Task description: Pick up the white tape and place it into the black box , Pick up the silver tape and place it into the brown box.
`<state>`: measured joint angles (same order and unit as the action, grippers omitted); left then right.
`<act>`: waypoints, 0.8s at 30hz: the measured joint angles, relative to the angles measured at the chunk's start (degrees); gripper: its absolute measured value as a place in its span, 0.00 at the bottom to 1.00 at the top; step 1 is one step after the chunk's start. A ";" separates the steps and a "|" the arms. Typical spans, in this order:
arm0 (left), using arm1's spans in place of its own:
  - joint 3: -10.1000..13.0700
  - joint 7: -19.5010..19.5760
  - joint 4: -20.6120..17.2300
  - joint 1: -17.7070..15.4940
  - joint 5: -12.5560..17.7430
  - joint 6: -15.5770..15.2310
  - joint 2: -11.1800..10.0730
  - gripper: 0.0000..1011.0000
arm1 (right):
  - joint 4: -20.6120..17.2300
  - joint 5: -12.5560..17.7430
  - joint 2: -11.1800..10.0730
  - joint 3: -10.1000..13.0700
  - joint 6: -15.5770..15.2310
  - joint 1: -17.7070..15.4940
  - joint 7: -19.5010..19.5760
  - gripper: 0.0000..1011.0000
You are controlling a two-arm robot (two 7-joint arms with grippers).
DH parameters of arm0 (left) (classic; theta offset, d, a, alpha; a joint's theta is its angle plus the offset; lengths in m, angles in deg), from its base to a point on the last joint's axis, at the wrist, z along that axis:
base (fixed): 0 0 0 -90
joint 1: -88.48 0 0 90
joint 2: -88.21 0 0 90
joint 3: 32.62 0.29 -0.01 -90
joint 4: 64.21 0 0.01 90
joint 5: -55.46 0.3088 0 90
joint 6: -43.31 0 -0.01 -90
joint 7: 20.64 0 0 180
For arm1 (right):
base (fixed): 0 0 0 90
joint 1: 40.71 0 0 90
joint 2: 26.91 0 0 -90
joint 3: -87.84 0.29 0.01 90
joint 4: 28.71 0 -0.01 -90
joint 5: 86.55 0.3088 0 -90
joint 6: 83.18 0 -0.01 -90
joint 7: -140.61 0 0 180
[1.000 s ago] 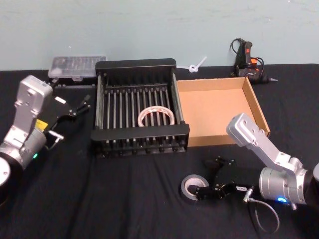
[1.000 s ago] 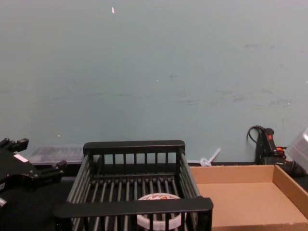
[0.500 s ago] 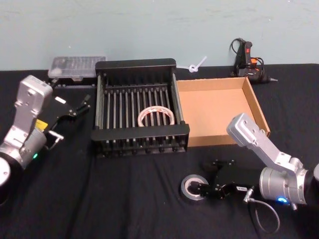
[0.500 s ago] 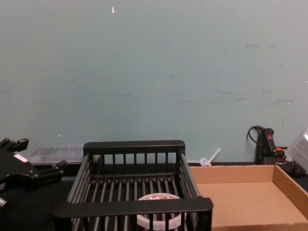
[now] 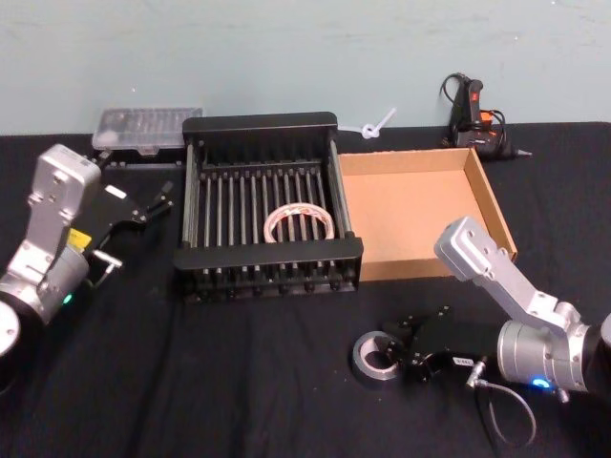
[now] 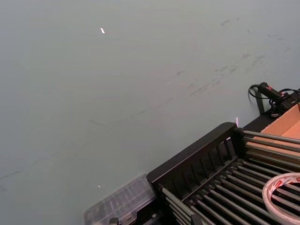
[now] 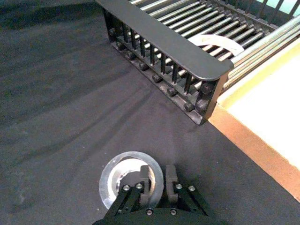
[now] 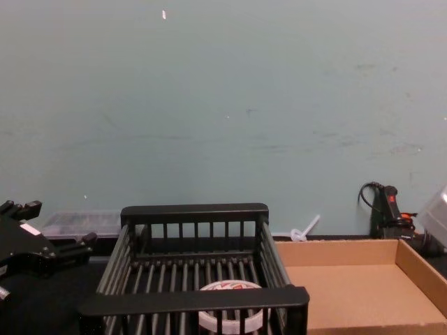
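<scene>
On the left of the black-draped surface (image 5: 239, 382), the left tool (image 5: 153, 205) hangs parked just beside the black slatted plastic crate (image 5: 270, 250), its fingers spread with nothing between them. Behind it, near the wall, lies a clear plastic case (image 5: 148, 129). Inside the black crate the flat white ring-shaped tape roll with faint reddish marks (image 5: 300, 223) rests flat on the barred floor, toward the near right part, well apart from either tool. Touching the crate's right side stands the shallow tan cardboard box (image 5: 496, 215), with a black glue gun (image 5: 474, 114) behind it at the wall. In front of the crate and box, on the cloth, lies the small grey-silver tape roll (image 5: 374, 358). The right tool (image 7: 157, 180) is low at this roll: one finger (image 7: 146, 179) sits inside the roll's hollow centre and the other just outside the ring, so the roll's wall is pinched between them. The roll lies flat on the cloth.
</scene>
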<state>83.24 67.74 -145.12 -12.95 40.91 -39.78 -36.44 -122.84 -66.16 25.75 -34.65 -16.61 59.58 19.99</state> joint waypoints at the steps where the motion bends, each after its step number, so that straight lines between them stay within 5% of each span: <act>1: 0.00 0.00 0.00 0.00 0.00 0.00 0.00 0.99 | 0.00 0.00 0.00 0.00 0.00 0.00 0.00 0.20; 24: 0.00 0.00 0.00 0.00 0.00 0.00 0.00 0.99 | -0.25 1.26 0.30 1.56 0.66 -0.13 0.28 0.15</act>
<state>83.24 67.74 -145.12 -12.95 40.91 -39.79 -36.43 -123.09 -64.90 26.05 -33.09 -15.95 59.45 20.27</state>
